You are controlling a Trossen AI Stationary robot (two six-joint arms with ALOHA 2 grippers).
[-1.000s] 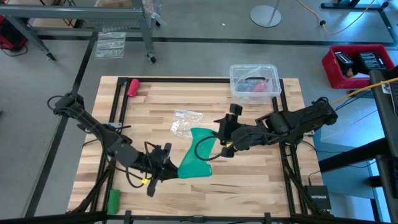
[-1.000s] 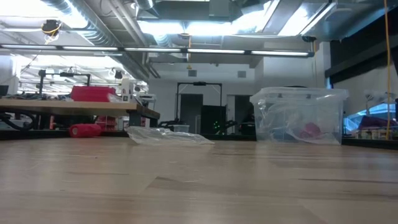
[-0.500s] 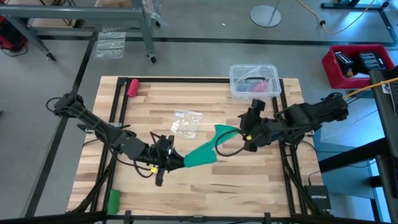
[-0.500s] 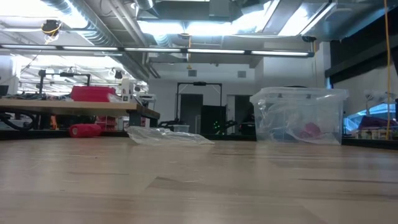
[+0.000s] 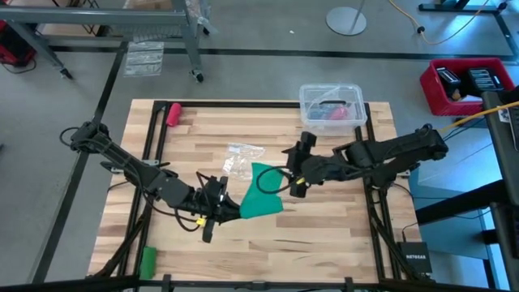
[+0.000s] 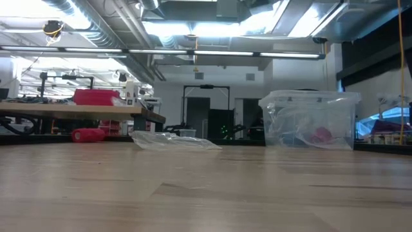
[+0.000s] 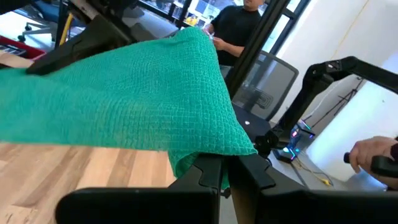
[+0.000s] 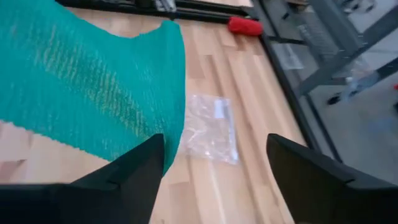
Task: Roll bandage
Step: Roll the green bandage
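Across the wooden table (image 5: 340,219), the left gripper (image 5: 220,209) pinches one end of the teal bandage (image 5: 261,193) to anchor the loose strip mid-table, while the right gripper (image 5: 297,169) hovers beside it, jaws spread wide, holding nothing.

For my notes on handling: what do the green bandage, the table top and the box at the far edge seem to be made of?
Bandage: soft matte woven cloth, a grid weave shows. Table top: light wood with a smooth finish, laid in visible strips. Box: clear, probably hard plastic, since its contents show through.
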